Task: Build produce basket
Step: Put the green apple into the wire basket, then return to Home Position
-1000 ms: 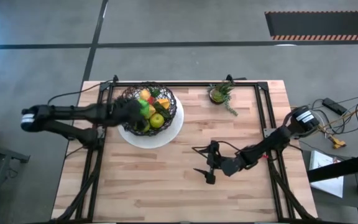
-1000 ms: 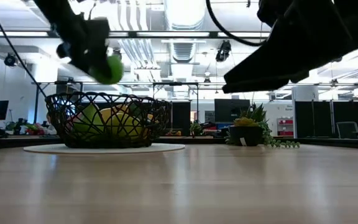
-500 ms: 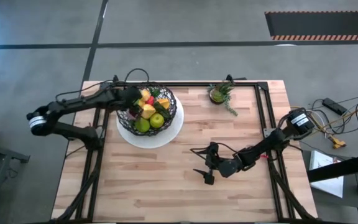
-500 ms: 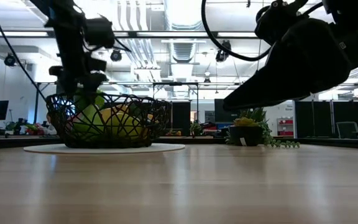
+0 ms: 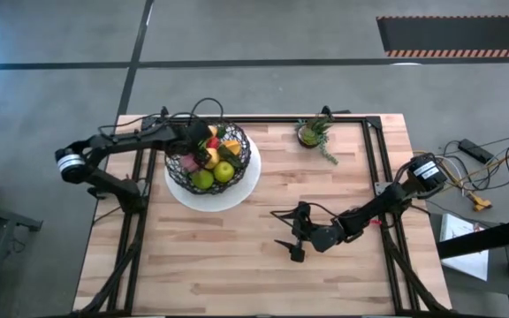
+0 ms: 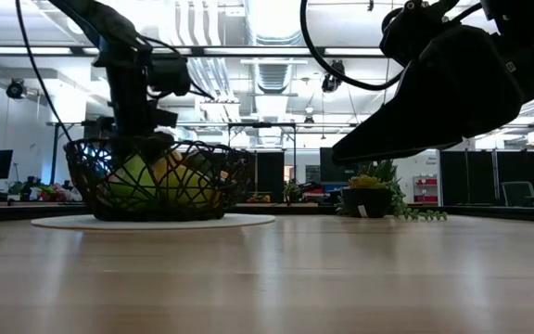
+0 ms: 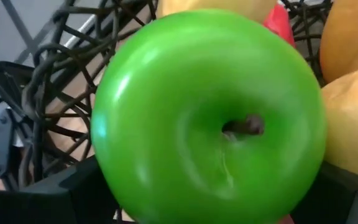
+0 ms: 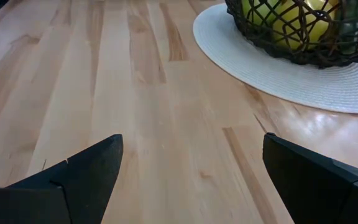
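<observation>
The black wire basket [image 5: 247,152] stands on a white round plate [image 5: 237,193] at the table's far left. It holds yellow lemons, green apples, an orange piece and a red piece. My left gripper [image 5: 199,140] is at the basket's left rim, down among the fruit, open around a green apple [image 7: 210,118]. It also shows in the low view [image 6: 148,125], above the basket [image 6: 165,176]. My right gripper [image 5: 279,227] is open and empty, low over the table's middle right, pointing toward the basket [image 8: 303,31]. My left gripper has the green apple loose between its two open fingers [image 7: 48,196]. The apple's stem end [image 7: 244,126] faces the wrist. The fingers come from above and the left, slanting down into the basket. Whether the apple rests on the other fruit cannot be seen.
A small potted green plant [image 5: 312,132] stands at the far edge, right of the basket, with a sprig lying beside it. Bare wood lies between the plate [image 8: 278,68] and my right gripper [image 8: 191,168], and across the table's near half.
My left gripper has carried the green apple from above the basket down to rim height, inside the basket's left side, and a little toward the far edge. It has opened to let go of the apple. The basket and my right gripper have kept still.
</observation>
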Robot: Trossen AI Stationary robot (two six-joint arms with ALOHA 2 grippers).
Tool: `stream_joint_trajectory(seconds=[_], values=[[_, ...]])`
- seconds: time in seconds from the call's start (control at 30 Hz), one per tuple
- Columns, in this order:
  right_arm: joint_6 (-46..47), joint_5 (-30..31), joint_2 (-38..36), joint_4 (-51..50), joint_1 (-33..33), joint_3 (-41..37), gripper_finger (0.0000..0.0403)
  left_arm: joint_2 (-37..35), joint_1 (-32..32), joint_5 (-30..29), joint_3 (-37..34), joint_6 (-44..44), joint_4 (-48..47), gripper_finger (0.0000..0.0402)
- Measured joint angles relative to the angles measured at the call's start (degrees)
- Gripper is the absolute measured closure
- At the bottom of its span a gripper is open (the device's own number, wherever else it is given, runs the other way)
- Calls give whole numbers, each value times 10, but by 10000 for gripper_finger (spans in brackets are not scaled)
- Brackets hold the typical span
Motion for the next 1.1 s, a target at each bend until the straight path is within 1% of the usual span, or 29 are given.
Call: stream_joint_trajectory(seconds=[0.1,0.17,0.4,0.5,0.63,0.73,0.8,0.9,1.0,1.1], values=[[0,0,0,0,0,0,35,-14,8,25,1,3,-3,37],[0,0,0,0,0,0,35,-28,11,29,4,4,-4,30],[0,0,0,0,0,0,35,-93,12,26,16,5,-54,27],[0,0,0,0,0,0,35,-126,12,13,15,4,-78,26],[3,0,0,0,0,0,35,-168,11,11,15,-1,-106,26],[21,20,-1,-6,0,0,35,-204,2,12,9,-16,-107,26],[36,38,-5,-17,0,0,35,-228,-13,13,6,-27,-109,26],[51,40,-13,-52,0,0,35,-263,-50,14,-3,-52,-110,27],[74,26,-28,-95,3,0,35,-289,-114,15,-18,-83,-101,27],[74,11,-48,-126,16,0,35,-302,-202,13,-38,-119,-78,27]])
